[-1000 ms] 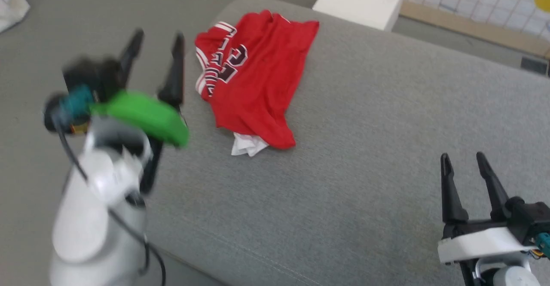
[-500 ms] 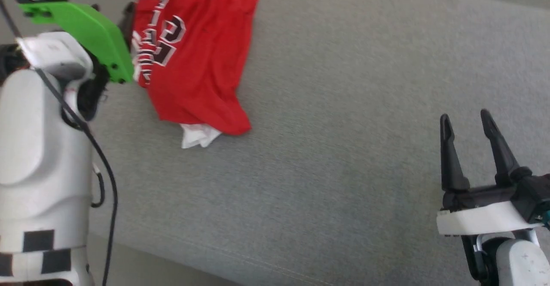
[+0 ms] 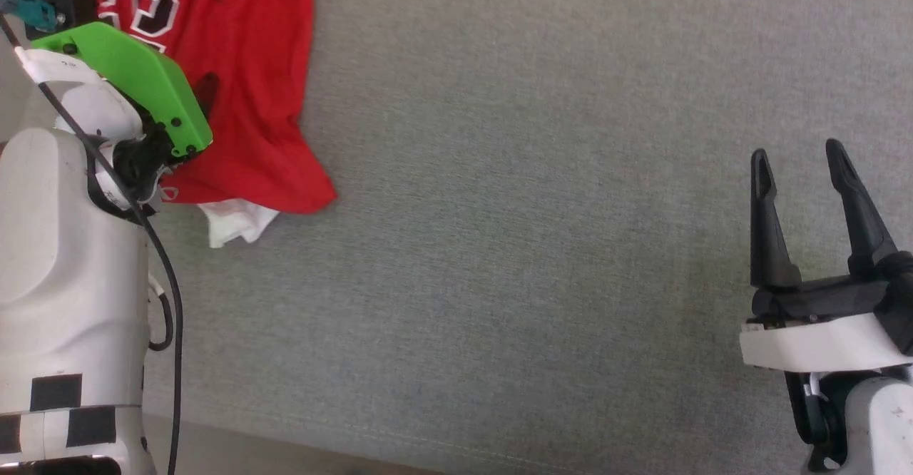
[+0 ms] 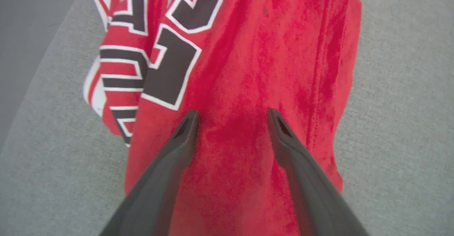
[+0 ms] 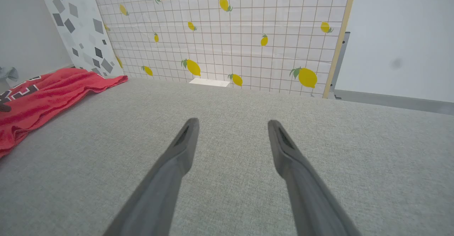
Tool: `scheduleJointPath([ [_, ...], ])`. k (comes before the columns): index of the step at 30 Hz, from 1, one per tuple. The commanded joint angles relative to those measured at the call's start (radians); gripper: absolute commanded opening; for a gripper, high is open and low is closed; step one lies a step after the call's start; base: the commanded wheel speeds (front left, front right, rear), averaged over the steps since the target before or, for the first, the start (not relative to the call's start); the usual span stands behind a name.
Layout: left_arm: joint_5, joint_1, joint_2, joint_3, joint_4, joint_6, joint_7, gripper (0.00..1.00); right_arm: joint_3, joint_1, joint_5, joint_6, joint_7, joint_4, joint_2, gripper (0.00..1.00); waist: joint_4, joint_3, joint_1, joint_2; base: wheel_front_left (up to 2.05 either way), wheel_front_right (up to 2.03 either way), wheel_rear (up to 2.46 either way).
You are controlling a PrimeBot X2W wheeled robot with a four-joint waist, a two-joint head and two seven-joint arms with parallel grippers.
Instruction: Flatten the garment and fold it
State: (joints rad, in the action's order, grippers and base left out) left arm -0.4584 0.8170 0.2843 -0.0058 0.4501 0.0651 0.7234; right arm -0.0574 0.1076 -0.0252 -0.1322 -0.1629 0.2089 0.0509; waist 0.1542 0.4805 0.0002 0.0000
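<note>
Cataloguing hazards as we found them.

Item: garment [image 3: 250, 104], red, bunched in overlapping folds at the far left of the grey padded surface [image 3: 535, 211], close to its left edge. A white sleeve [image 3: 232, 220] poked out at the near hem, and the black number [image 4: 170, 69] was creased and partly folded under.

Item: left end effector [image 4: 232, 117], released, fingers [image 4: 177, 147] spread over the middle of the red panel. We could not tell whether the tips touched the cloth.

Item: right end effector [image 3: 797, 150], released, grasping nothing, at the near right, well apart from the garment.

Risks, in our judgement:
- A pinch at mid-panel could gather several layers, so the bundle would lift whole instead of spreading.
- A one-sided pull, with the right arm so distant, could twist the cloth or drag it over the left edge.
- Thin jersey could slip from the long fingers.
- The tucked sleeve could end up trapped beneath.
</note>
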Motion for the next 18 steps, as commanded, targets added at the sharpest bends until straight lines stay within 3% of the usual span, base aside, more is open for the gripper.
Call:
scheduleJointPath([
  [1,0.008,0.003,0.002,0.002,0.013,0.018,0.009,1.0,0.005,0.023,0.008,0.002,0.002,0.011,0.0,1.0,-0.04,0.066,-0.0002,0.0,0.0,0.0,0.0],
  [3,0.019,0.006,0.007,-0.005,0.027,0.032,0.02,1.0,0.009,0.029,0.007,0.002,0.003,0.018,0.0,1.0,-0.043,0.084,-0.0002,0.0,0.0,0.0,0.0],
  [4,0.022,0.015,0.012,-0.009,0.041,0.038,0.028,0.06,0.014,0.037,0.006,0.002,0.005,0.023,0.0,1.0,-0.049,0.104,-0.0002,0.0,0.0,0.0,0.0],
  [5,0.019,0.018,0.013,-0.009,0.044,0.032,0.025,0.0,0.015,0.04,0.005,0.002,0.005,0.024,0.0,1.0,-0.05,0.108,-0.0002,0.0,0.0,0.0,0.0],
  [18,-0.003,0.054,0.044,0.01,0.075,-0.01,-0.069,0.0,0.018,0.058,-0.011,0.002,-0.017,-0.014,0.0,1.0,-0.06,0.04,-0.0002,0.0,0.0,0.0,0.0],
])
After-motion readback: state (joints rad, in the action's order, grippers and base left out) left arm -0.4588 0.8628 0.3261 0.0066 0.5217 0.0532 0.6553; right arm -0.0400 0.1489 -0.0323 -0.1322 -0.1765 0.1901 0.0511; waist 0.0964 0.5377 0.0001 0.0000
